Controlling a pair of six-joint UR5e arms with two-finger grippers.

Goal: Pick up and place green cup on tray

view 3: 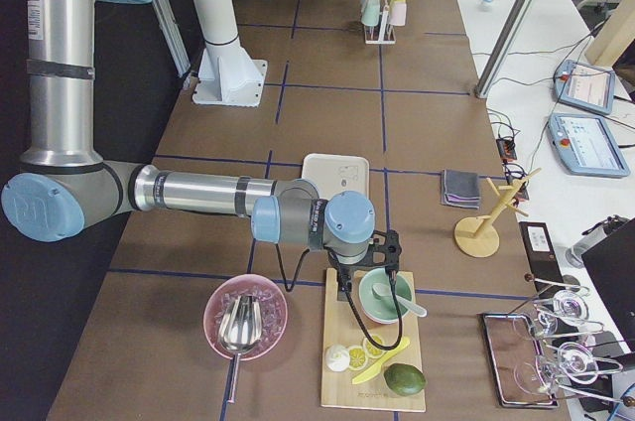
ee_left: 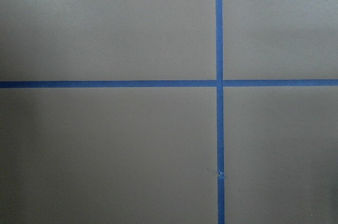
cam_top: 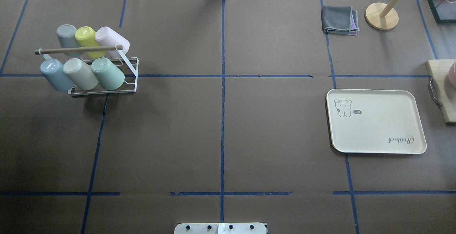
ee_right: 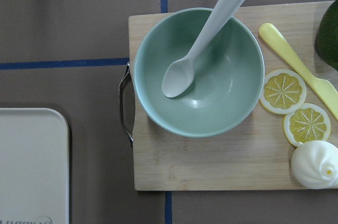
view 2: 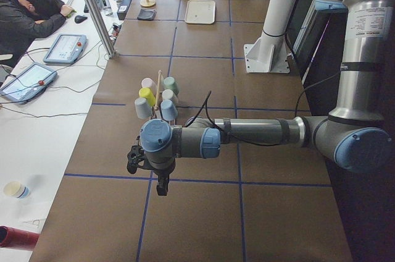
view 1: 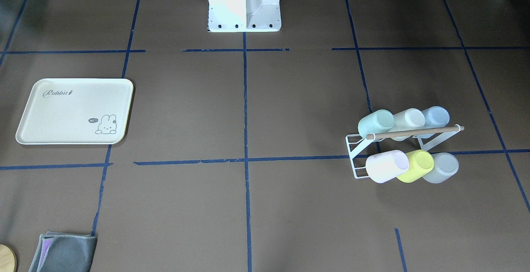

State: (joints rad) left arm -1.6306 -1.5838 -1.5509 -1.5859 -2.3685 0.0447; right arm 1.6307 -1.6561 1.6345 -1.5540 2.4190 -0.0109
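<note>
**Grippers.** The left gripper [view 2: 160,183] shows only in the exterior left view, at the lower left of the frame. It hangs above bare table [view 2: 203,212] and touches nothing. Its jaws are apart. The right gripper [view 3: 382,267] shows only in the exterior right view, at lower centre, above a green bowl [view 3: 382,297] on a wooden board [view 3: 372,381]. Its jaws are likewise apart.

**Task items.** The green cup [cam_top: 108,73] sits tilted, mouth down, on a white wire rack [cam_top: 131,66] at the upper left of the overhead view. It is the rightmost cup of the lower row. In the front-facing view the green cup [view 1: 374,123] is at the right, leftmost in the upper row. The tray [cam_top: 377,127] lies flat at the right of the overhead view, well apart from the rack.

**View differences.** The left wrist view shows only table with crossed blue tape [ee_left: 218,83]. The right wrist view shows the bowl [ee_right: 227,97] holding a white spoon [ee_right: 206,28]. It also shows lemon slices [ee_right: 284,91] and, at lower left, a corner of the tray [ee_right: 31,166].

**Limits.** The board is cut off at the right edge of the overhead view. In both side views the cups are small and overlap one another.
</note>
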